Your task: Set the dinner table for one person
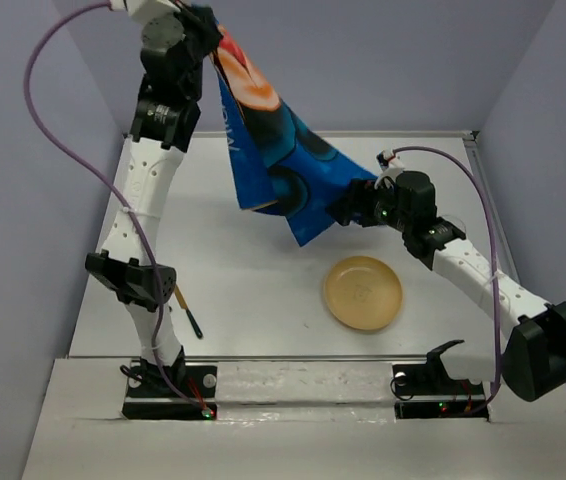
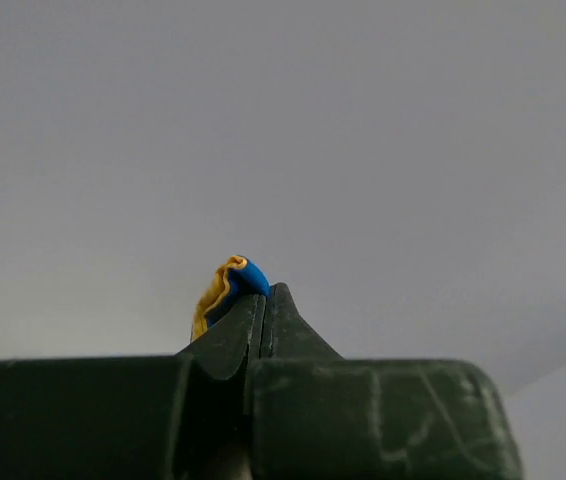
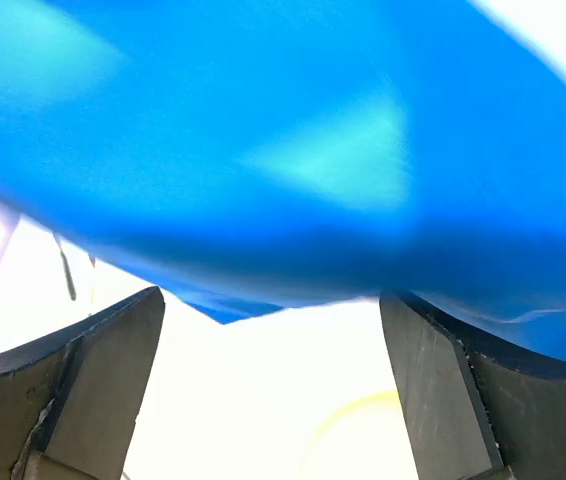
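The left jaws are pinched shut on one corner of the blue mat (image 1: 273, 150), high above the white surface (image 1: 253, 285), so the cloth hangs free for spreading. The right jaws stand wide, with the mat's lower edge between them but unclamped, probably to catch a second corner. The plate (image 1: 363, 292) lies just below them.

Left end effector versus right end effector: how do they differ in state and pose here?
The left end effector is shut on the cloth; the right end effector is open, gripping nothing. The left is raised high; the right sits low over the table. Both are at the cloth.
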`<state>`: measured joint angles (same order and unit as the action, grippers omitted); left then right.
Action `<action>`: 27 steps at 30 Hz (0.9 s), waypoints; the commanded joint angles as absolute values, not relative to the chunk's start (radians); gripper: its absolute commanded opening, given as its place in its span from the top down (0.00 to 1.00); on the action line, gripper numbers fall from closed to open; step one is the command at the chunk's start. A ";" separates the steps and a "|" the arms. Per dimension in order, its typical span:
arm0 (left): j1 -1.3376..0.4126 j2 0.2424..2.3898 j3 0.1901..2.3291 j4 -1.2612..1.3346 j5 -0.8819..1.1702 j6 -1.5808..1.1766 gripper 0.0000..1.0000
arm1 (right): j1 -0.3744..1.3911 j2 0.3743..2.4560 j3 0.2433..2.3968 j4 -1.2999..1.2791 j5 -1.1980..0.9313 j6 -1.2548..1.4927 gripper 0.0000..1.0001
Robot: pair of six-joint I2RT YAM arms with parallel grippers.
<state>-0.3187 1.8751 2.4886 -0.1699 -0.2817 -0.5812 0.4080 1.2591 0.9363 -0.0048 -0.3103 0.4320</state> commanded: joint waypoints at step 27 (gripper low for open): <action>-0.230 0.997 0.482 0.680 -0.337 -0.853 1.00 | 0.417 1.816 1.139 -0.155 0.080 0.364 0.43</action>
